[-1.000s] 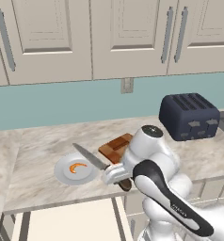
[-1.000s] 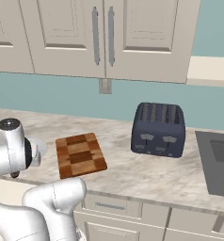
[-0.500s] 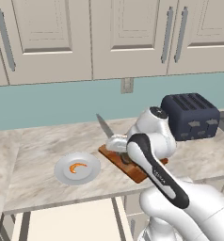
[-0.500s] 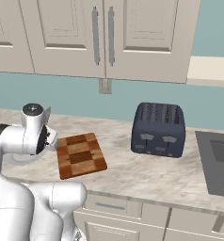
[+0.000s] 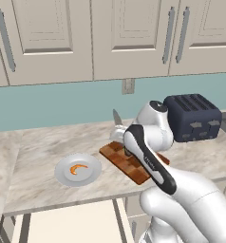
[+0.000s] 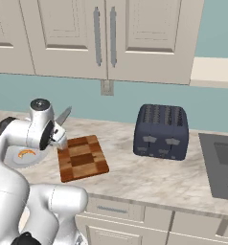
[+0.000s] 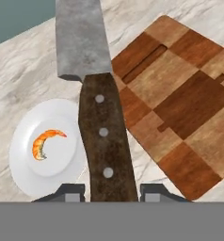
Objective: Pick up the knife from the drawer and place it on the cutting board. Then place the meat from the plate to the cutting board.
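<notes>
Marbled desk (image 5: 34,156) under cream cabinets, teal wall behind, dark toaster (image 6: 161,130) off toward the sink side. Checkered cutting board (image 7: 180,101) flat on the desk, plate (image 7: 24,164) just beside it, apart by a thin strip of marble. On the plate, the meat (image 7: 44,142), small, orange and curled, untouched.

Gripper (image 7: 109,190) above the gap between board and plate, jaws clenched on the dark brown handle of the knife (image 7: 92,94). Handle running straight away from the jaws, grey blade continuing past it toward the wall. Seen from the right base view, blade tip poking up and out beyond the wrist, so tilted rather than level, well clear of the wood.

Key relation: board lying off to one side of the knife's long axis, on the opposite side from the plate, with only the board's near corner reaching under the handle. Knife axis roughly diagonal to the board's checkers. Judged next: shift sideways toward the board's middle, away from the plate, lower until the blade lies flat on the wood, then release. Risk if lowered here: handle half off the board's edge, over bare marble beside the plate rim. Meat step not yet begun.
</notes>
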### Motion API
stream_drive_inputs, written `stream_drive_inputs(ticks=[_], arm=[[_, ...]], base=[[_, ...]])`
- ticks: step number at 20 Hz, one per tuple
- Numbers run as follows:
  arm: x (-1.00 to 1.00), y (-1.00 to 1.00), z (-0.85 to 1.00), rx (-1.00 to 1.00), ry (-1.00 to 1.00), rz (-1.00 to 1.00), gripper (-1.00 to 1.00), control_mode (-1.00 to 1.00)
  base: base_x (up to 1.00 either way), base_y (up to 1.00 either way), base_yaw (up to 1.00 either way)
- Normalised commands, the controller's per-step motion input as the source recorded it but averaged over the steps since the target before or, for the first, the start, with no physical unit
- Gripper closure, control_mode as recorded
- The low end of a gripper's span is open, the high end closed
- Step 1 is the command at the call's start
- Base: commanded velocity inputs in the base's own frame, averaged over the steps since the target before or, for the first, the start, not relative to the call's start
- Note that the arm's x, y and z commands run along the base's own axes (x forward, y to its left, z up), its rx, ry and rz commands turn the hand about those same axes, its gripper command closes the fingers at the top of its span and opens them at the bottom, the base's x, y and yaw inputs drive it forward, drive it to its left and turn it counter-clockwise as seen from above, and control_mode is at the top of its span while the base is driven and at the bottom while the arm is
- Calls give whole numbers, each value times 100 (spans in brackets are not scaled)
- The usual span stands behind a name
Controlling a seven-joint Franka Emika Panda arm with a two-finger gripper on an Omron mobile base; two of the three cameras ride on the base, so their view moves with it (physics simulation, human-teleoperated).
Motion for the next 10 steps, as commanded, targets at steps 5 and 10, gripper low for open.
stream_drive_inputs(ticks=[5,10], arm=[[18,-65,-3,14,2,-10,100,-100],[22,-57,-23,14,6,-10,100,-100]], base=[[0,0,0],[0,0,0]])
